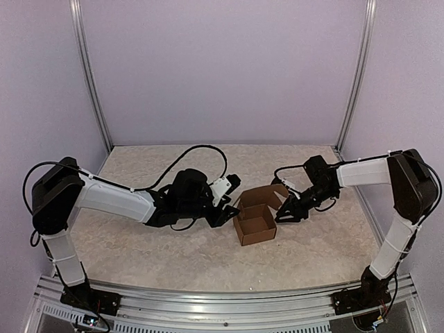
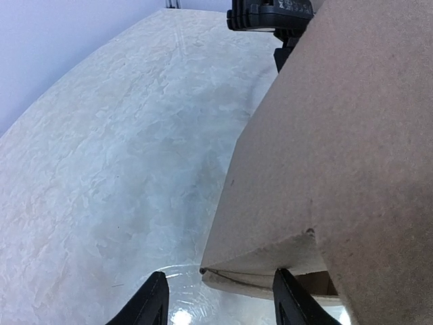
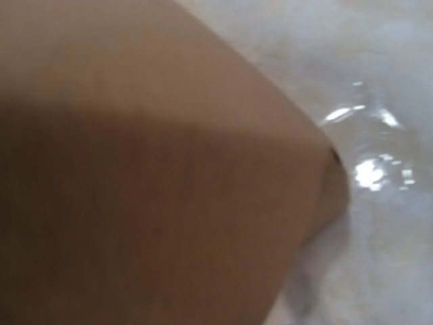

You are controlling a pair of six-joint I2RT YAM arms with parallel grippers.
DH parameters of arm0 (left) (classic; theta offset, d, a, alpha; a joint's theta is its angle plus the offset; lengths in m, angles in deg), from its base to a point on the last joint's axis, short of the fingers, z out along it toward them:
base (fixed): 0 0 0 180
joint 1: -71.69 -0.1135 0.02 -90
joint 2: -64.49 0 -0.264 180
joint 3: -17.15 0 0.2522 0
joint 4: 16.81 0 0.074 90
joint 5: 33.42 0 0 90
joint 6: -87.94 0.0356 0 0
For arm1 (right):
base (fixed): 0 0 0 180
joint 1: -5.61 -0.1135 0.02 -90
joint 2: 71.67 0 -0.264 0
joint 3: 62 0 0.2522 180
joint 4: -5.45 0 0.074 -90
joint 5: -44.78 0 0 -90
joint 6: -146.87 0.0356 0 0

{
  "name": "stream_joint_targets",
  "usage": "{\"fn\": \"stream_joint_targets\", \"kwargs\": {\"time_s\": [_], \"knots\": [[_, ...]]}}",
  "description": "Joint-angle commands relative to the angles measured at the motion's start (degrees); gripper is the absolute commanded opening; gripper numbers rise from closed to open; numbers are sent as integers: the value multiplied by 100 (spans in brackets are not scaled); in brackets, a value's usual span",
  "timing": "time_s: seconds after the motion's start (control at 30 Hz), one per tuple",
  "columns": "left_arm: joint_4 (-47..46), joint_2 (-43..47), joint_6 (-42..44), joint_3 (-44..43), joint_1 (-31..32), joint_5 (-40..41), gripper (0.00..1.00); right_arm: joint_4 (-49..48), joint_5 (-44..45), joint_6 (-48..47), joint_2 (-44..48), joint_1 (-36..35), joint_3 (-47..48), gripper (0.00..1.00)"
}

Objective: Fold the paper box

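The paper box (image 1: 254, 223) is a small brown cardboard box standing open-topped at the middle of the table, its lid flap (image 1: 267, 195) raised behind it. My left gripper (image 1: 225, 214) is at the box's left side. In the left wrist view it (image 2: 223, 301) is open, with a lower corner of the box (image 2: 338, 135) lying between the fingertips and the left finger clear of the cardboard. My right gripper (image 1: 283, 215) is against the box's right wall. Blurred brown cardboard (image 3: 135, 169) fills the right wrist view and hides its fingers.
The table (image 1: 152, 250) is pale and marbled, with lilac walls on three sides. Metal posts (image 1: 90, 76) (image 1: 355, 76) stand at the back corners. A metal rail (image 1: 222, 305) runs along the near edge by the arm bases. Black cables loop over both arms.
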Motion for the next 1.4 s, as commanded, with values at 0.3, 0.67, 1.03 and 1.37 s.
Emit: {"fn": "stream_joint_targets", "kwargs": {"time_s": [0.3,0.67,1.03,1.37], "knots": [[-35,-19,304,-63,-113,-309,51,1140,784,-1309,735,213,338,38],[87,-52,435,-195,-153,-415,50,1274,1498,-2682,539,480,1024,37],[156,-133,430,-379,-144,-597,50,641,956,-2352,528,-36,1045,38],[134,-347,396,-426,-38,-815,47,573,1090,-2527,1082,-401,381,41]]}}
